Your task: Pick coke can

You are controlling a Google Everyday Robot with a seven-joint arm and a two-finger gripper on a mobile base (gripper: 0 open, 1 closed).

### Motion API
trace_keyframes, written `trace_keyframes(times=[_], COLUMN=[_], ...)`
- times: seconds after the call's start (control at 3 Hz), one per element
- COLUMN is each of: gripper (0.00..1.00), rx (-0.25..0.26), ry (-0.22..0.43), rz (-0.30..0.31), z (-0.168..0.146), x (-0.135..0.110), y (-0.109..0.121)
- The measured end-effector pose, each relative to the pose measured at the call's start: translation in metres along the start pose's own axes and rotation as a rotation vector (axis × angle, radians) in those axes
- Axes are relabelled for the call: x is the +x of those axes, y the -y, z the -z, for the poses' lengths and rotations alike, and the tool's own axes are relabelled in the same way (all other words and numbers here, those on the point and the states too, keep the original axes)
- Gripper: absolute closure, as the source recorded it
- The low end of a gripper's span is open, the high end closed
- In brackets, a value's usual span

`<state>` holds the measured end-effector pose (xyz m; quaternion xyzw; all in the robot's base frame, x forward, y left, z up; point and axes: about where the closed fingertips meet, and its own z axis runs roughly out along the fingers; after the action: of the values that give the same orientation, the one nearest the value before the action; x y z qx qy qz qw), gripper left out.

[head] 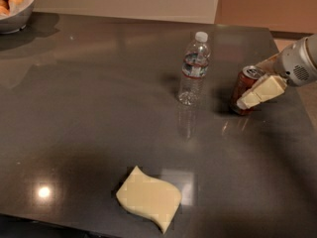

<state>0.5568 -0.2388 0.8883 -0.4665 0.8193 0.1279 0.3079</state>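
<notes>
Coke can [241,86] is seen upright on the dark counter [99,108], near its right edge, with its silver top showing. It is set between the jaws of the gripper [245,91], which are spread – one cream-coloured jaw is laid across the near right side of the can, and part of the other is glimpsed behind the can's top. Whether either jaw is pressed against the metal cannot be told. The can's base is planted on the counter, with its reflection seen just below.

The arm [299,61] is brought in from the right edge of the view. Only its last section is shown: a rounded grey housing, held low over the counter's right rim. From it the jaws are angled downward and to the left, so that the near jaw's tip is carried close to the counter by the can's foot.

A clear plastic water bottle [193,68] with a white cap is stood upright to the left of the jaws, near them but apart from the can. A pale yellow sponge [148,198] is laid flat well away from the jaws – down towards the counter's near edge and to their left. A bowl [15,19] holding rounded orange-brown items is placed farthest from the jaws, at the far left corner.
</notes>
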Motion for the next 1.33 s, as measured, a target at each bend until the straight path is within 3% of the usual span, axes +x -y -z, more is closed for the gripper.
trace_keyframes(times=[0.67,1.0,1.33], gripper=[0.65,0.88,1.00], rx=[-0.046,-0.084,-0.144], ry=[0.048,0.084,0.114], rz=[0.024,0.055,0.099], z=[0.002,0.015,0.027], x=[-0.016,-0.035,-0.058], y=[-0.015,-0.031,-0.051])
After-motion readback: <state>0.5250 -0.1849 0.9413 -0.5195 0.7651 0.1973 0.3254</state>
